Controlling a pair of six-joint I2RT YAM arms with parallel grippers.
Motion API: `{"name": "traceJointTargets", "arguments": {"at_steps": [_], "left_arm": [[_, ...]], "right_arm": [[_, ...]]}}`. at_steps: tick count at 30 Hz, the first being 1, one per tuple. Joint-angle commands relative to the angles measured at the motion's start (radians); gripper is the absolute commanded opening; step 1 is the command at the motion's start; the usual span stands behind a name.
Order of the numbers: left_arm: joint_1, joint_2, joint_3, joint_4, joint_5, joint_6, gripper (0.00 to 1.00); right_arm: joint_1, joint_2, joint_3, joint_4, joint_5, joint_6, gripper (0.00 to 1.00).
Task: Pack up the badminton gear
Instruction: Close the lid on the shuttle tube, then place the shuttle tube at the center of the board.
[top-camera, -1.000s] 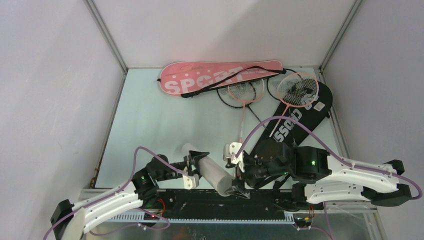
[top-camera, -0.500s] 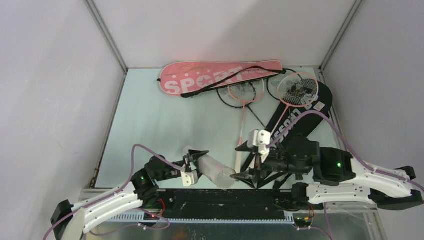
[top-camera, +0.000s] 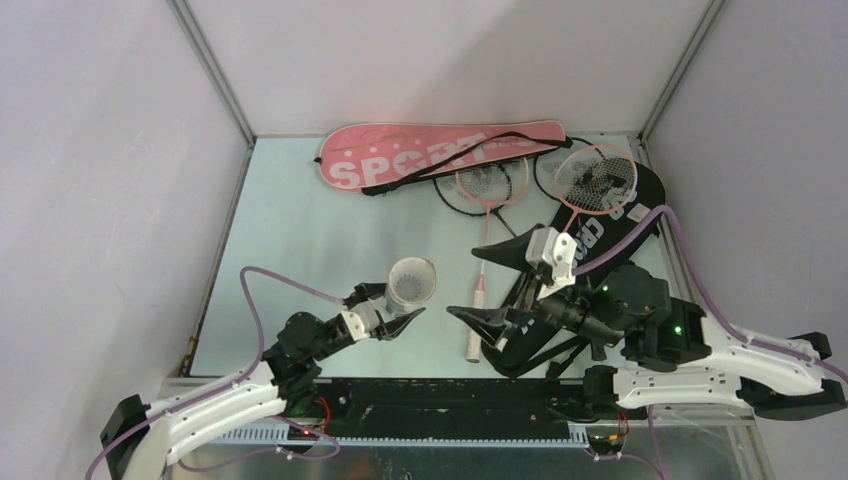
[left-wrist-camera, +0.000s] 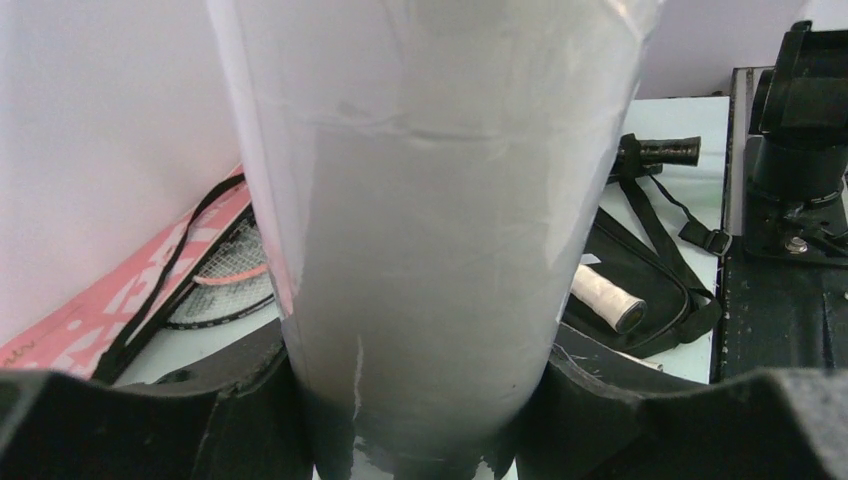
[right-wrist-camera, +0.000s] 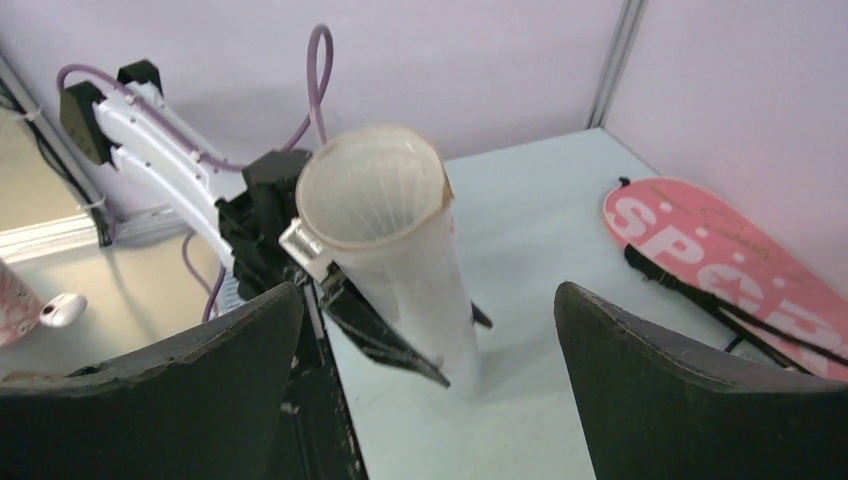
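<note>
My left gripper (top-camera: 388, 322) is shut on the lower part of the translucent white tube (top-camera: 411, 284), which stands upright with its open mouth up. The tube (left-wrist-camera: 430, 200) fills the left wrist view between the black fingers (left-wrist-camera: 120, 420). To the right of the tube and apart from it, my right gripper (top-camera: 482, 285) is open wide and holds nothing; it faces the tube (right-wrist-camera: 390, 240). The pink SPORT bag (top-camera: 430, 155) lies at the back. Pink rackets (top-camera: 595, 180) and black rackets (top-camera: 545, 180) lie by the black CROSSWAY bag (top-camera: 600, 240).
A white racket handle (top-camera: 476, 335) lies on the table below my right gripper. The bag's black strap (left-wrist-camera: 655, 215) trails near the table's near edge. Walls close the table on the left, back and right. The black base rail (top-camera: 450, 400) runs along the near edge.
The left gripper has tipped the tube from being held aslant in the air to standing upright. The right gripper has pulled away from the tube's end, up and toward the back of the table, and opened wider.
</note>
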Motion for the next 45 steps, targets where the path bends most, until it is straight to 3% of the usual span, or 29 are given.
{"name": "traceJointTargets", "arguments": {"at_steps": [1, 7, 14, 23, 29, 32, 33, 39, 41, 45], "left_arm": [[-0.003, 0.019, 0.053, 0.084, -0.042, -0.062, 0.42], [-0.003, 0.044, 0.057, 0.084, -0.049, -0.070, 0.42], [-0.003, 0.033, 0.057, 0.065, -0.050, -0.068, 0.42], [-0.003, -0.002, 0.073, 0.033, -0.069, -0.098, 0.42], [-0.003, -0.031, 0.072, 0.007, -0.058, -0.108, 0.42], [-0.004, -0.025, 0.080, -0.011, -0.151, -0.127, 0.42], [-0.003, -0.021, 0.097, -0.022, -0.239, -0.146, 0.42], [0.010, 0.160, 0.346, -0.347, -0.720, -0.298, 0.41], [0.057, 0.239, 0.427, -0.466, -0.774, -0.343, 0.41], [0.269, 0.370, 0.578, -0.771, -0.736, -0.485, 0.41]], "right_arm": [[-0.002, 0.039, 0.004, 0.205, 0.061, -0.083, 0.99], [-0.001, 0.085, 0.004, 0.320, 0.095, -0.111, 0.99], [-0.011, 0.142, 0.005, 0.250, 0.149, -0.076, 0.99], [-0.028, 0.161, 0.005, 0.160, 0.101, -0.045, 0.99], [-0.029, 0.128, 0.005, 0.256, 0.147, -0.074, 0.99], [-0.035, 0.082, 0.004, 0.364, 0.247, -0.090, 0.99], [-0.039, 0.073, 0.004, 0.381, 0.262, -0.096, 0.99], [-0.081, 0.043, 0.005, 0.338, 0.413, -0.036, 0.99], [-0.101, 0.042, 0.004, 0.295, 0.432, -0.007, 0.99], [-0.172, 0.052, 0.005, 0.145, 0.462, 0.087, 0.99]]}}
